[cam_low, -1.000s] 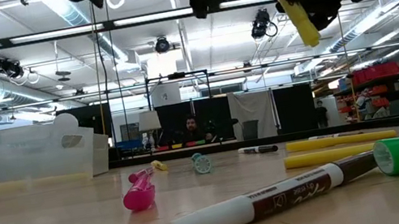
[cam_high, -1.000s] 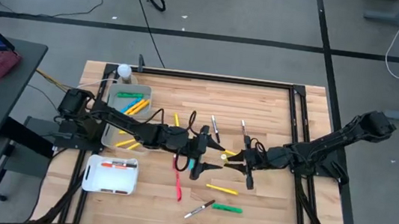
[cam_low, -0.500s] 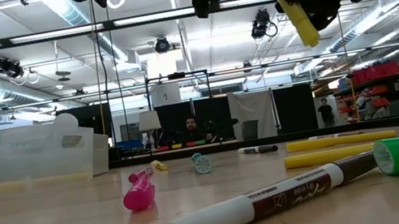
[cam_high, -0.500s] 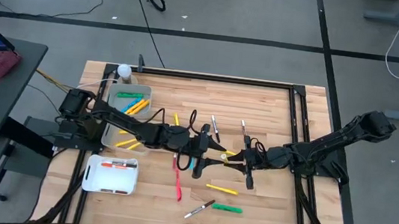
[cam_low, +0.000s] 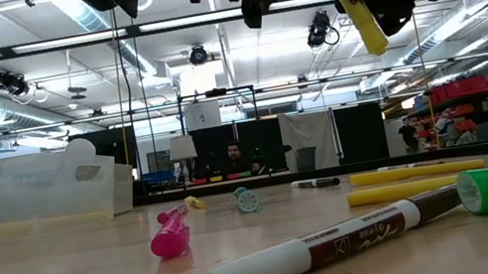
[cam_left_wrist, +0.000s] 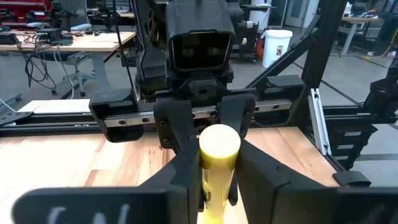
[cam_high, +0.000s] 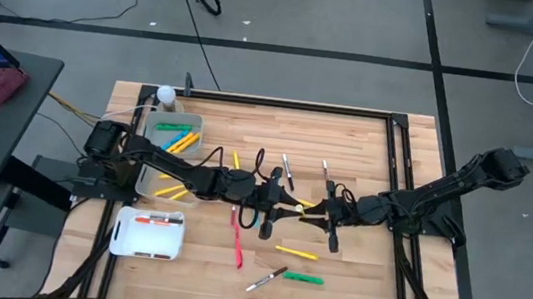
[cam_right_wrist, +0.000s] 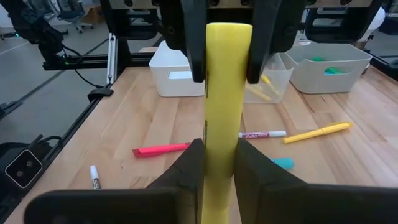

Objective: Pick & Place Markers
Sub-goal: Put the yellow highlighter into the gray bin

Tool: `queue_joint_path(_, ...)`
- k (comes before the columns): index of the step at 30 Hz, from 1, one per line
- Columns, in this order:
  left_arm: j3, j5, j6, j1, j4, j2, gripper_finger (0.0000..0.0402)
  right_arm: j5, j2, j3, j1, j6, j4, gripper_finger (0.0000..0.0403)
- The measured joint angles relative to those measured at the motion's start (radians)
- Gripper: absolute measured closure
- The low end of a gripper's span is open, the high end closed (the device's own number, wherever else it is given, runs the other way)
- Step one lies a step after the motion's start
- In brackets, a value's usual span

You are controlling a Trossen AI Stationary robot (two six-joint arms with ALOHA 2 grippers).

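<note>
Since a second ago, left gripper [cam_high: 278, 208] advances onto the airborne yellow marker [cam_low: 352, 5] clamped by right gripper [cam_high: 314, 209], its fingers straddling the tip; some markers binned, several remain on the table [cam_high: 353, 270].

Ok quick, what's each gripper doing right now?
Left gripper: fingers around the yellow marker's far end.
Right gripper: shut on the yellow marker, mid-air.
</note>
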Motion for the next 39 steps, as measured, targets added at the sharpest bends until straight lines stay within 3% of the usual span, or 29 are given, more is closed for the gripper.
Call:
queue_joint_path(5,0.0,0.0,0.0,0.0,0.0,0.0,0.0324,0.003,0.0,0.0,0.0,0.003,-0.002,0.0345)
queue_joint_path(9,0.0,-0.01,0.027,-0.01,-0.008,-0.006,0.0324,0.004,-0.001,0.0,0.0,0.005,-0.001,0.032)
queue_joint_path(13,0.0,-0.111,0.08,-0.037,-0.118,-0.061,0.0324,0.008,-0.027,0.0,0.0,0.013,-0.006,0.0278)
queue_joint_path(17,0.0,-0.298,0.083,-0.064,-0.371,-0.16,0.0324,0.034,-0.066,0.0,0.001,0.018,-0.025,0.0248)
queue_joint_path(22,-0.001,-0.576,0.006,-0.057,-0.772,-0.31,0.0324,0.038,-0.081,0.0,-0.007,0.009,-0.032,0.0239)
queue_joint_path(26,-0.001,-0.677,-0.132,0.023,-1.12,-0.414,0.0324,0.038,-0.08,0.0,-0.017,0.009,-0.037,0.0245)
queue_joint_path(33,-0.007,-0.66,-0.204,0.276,-1.544,-0.471,0.0324,0.038,-0.08,0.0,-0.03,0.009,-0.037,0.0257)
queue_joint_path(39,-0.144,-0.518,-0.08,0.473,-1.509,-0.467,0.0324,0.038,-0.08,0.0,-0.03,0.013,-0.037,0.0263)
